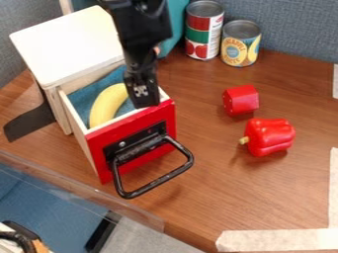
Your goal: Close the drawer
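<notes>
The hand (144, 99) hangs above the open drawer (170, 117)

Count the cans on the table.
2. The red-and-green can stands at the back, near the wall; the yellow-labeled can stands beside it, slightly nearer the camera. Others may be hidden behind the arm.
</notes>
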Motion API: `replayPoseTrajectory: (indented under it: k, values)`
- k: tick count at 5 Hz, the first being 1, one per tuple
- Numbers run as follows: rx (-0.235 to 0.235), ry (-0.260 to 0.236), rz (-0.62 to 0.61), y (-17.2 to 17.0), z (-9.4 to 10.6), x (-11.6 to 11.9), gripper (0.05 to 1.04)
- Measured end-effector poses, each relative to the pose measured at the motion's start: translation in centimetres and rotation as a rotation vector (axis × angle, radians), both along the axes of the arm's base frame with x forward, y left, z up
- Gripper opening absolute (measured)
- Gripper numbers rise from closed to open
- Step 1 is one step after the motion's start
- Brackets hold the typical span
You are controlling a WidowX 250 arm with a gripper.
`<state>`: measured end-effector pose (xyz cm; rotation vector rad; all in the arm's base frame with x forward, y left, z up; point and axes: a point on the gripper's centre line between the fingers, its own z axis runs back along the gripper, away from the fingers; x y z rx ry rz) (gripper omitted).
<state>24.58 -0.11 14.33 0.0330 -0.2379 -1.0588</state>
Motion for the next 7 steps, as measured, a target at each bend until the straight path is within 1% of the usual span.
replayPoseTrajectory:
  k: [1, 2, 3, 4, 5, 6, 7]
  values:
    - [0.013, 0.013, -0.156, -0.8, -0.8, -0.2, 1.001]
    - [0.008, 0.029, -0.305, -2.0, -1.7, -0.5, 1.001]
    - [0.004, 0.033, -0.438, -3.1, -2.8, -1.3, 1.001]
    - [0.007, 0.031, -0.533, -4.2, -3.6, -2.0, 1.001]
    - [-0.016, 0.044, -0.594, -4.7, -5.0, -2.5, 1.001]
    - [-0.019, 0.047, -0.659, -5.1, -6.0, -2.9, 1.001]
    - [-0.034, 0.051, -0.733, -5.4, -6.9, -3.1, 1.001]
